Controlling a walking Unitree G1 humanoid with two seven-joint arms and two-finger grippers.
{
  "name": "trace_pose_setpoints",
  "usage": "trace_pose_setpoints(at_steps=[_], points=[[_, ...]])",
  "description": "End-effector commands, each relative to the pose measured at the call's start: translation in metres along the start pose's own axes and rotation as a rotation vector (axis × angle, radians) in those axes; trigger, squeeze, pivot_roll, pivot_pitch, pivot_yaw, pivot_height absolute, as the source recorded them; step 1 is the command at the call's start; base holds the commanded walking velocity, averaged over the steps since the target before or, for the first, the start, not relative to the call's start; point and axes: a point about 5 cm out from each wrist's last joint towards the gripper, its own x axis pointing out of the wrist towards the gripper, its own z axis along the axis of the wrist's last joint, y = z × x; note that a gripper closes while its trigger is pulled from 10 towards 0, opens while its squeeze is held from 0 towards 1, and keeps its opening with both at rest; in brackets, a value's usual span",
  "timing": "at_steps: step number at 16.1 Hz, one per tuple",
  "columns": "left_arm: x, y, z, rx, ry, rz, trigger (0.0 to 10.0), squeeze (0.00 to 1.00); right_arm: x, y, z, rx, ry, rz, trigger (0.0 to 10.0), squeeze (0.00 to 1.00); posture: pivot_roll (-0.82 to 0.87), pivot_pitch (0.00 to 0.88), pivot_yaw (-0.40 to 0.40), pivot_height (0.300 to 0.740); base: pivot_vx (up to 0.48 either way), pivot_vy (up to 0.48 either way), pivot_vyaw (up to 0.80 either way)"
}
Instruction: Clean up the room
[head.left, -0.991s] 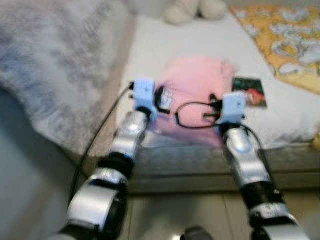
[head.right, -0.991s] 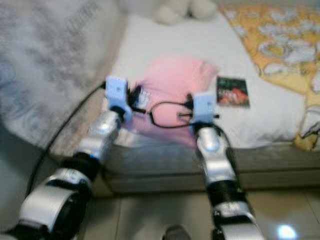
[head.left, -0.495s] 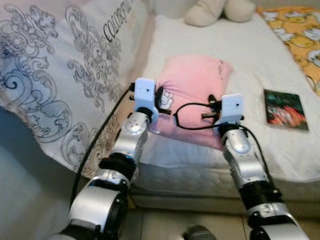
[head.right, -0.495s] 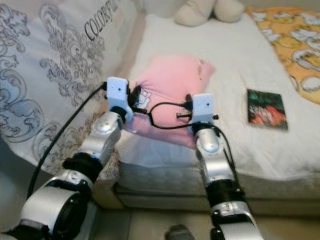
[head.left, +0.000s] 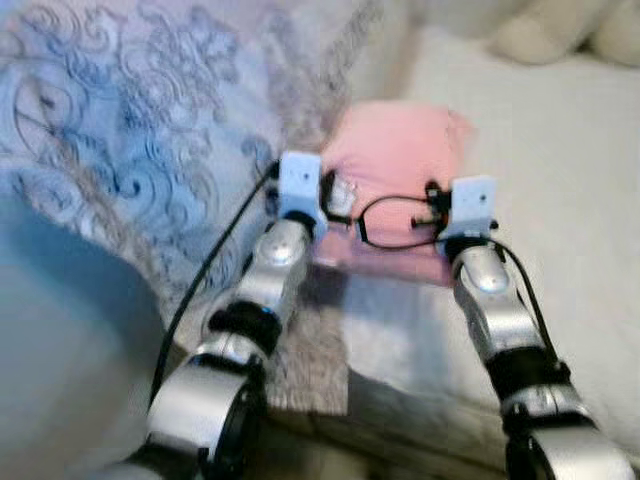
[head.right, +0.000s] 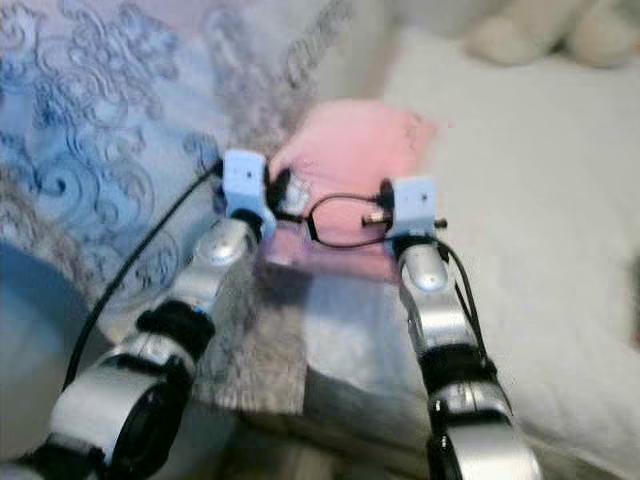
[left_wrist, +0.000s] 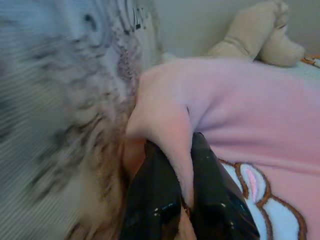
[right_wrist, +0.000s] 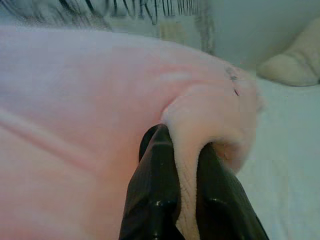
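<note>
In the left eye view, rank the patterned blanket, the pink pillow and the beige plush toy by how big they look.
1. Patterned blanket, spreading over the left side.
2. Pink pillow, gripped by both grippers.
3. Beige plush toy, though it is cut off by the frame edge and farther away, so its true size is unsure.

Blurred frame. Both silver arms reach forward to pink pillow (head.left: 400, 175) on white bed (head.left: 560, 200). Patterned blanket (head.left: 130, 150) at left. Cream plush toy (head.left: 560, 30) far right.

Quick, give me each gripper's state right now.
Left gripper: shut on the pink pillow, a fold pinched between its fingers.
Right gripper: shut on the pink pillow, gripping another fold.
</note>
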Motion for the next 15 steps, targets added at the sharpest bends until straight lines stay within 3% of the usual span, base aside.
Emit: trace_pose_setpoints(at_steps=[1,3,4,7,10,12,14,15], points=[[0.001,0.034,0.011,-0.030,-0.031,0.181,10.0,0.00,-0.002,-0.034,-0.010,-0.049,0.068,-0.105,10.0,0.00,-0.20,0.000,0.080,0.740,0.480,0.000,0.00],[0.003,0.029,0.000,-0.078,0.060,0.203,10.0,0.00,0.006,-0.042,-0.013,-0.115,0.135,-0.089,10.0,0.00,-0.19,0.033,0.078,0.740,0.000,0.000,0.00],[0.005,0.024,-0.003,-0.091,0.082,0.206,10.0,0.00,0.007,-0.047,-0.019,-0.137,0.194,-0.076,10.0,0.00,-0.20,0.075,0.073,0.740,0.000,0.000,0.00],[0.005,0.017,-0.008,-0.110,0.111,0.222,10.0,0.00,0.007,-0.049,-0.024,-0.208,0.239,-0.046,10.0,0.00,-0.20,0.100,0.071,0.740,0.000,0.000,0.00],[0.000,-0.001,-0.026,-0.132,0.169,0.239,10.0,0.00,0.000,-0.054,-0.038,-0.279,0.305,-0.043,10.0,0.00,-0.20,0.160,0.060,0.740,0.000,0.000,0.00],[-0.006,-0.013,-0.042,-0.198,0.233,0.236,10.0,0.00,-0.008,-0.055,-0.050,-0.305,0.357,-0.041,10.0,0.00,-0.21,0.185,0.049,0.740,0.000,0.000,0.00],[-0.016,-0.035,-0.061,-0.224,0.310,0.192,10.0,0.00,-0.012,-0.054,-0.058,-0.337,0.394,-0.030,10.0,0.00,-0.22,0.199,0.049,0.740,0.000,0.000,0.00],[-0.017,-0.039,-0.064,-0.218,0.318,0.184,10.0,0.91,-0.013,-0.054,-0.060,-0.334,0.400,-0.032,10.0,0.00,-0.22,0.202,0.049,0.740,0.000,0.000,0.00]])
